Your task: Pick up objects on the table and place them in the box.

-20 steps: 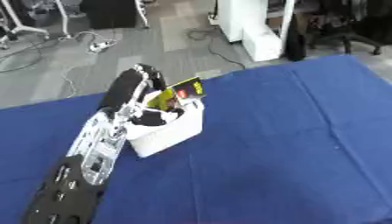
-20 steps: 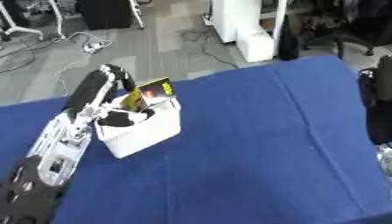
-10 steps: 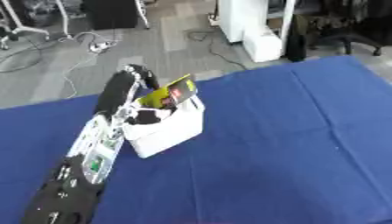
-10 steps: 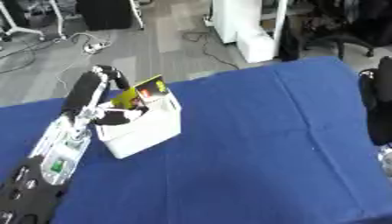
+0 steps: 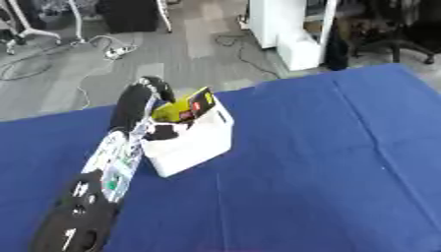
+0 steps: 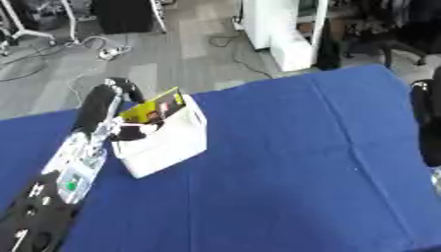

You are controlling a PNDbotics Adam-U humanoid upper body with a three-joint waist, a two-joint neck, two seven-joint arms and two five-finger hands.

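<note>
A white box [image 5: 191,145] stands on the blue table [image 5: 327,162], left of the middle. A yellow packet with a red mark [image 5: 184,105] leans out of the box's top at its far side. My left arm runs up from the lower left corner, and my left hand [image 5: 162,131] bends down over the box's left rim, at the packet's left end. Whether it still holds the packet is hidden. My right hand [image 6: 426,123] shows only as a dark shape at the right edge of the right eye view, above the table.
The table's far edge runs just behind the box, with grey floor, cables and a white cabinet [image 5: 297,29] beyond it. Blue cloth stretches to the right and front of the box.
The yellow packet has moved a little to the left with my left hand. The right hand has not moved.
</note>
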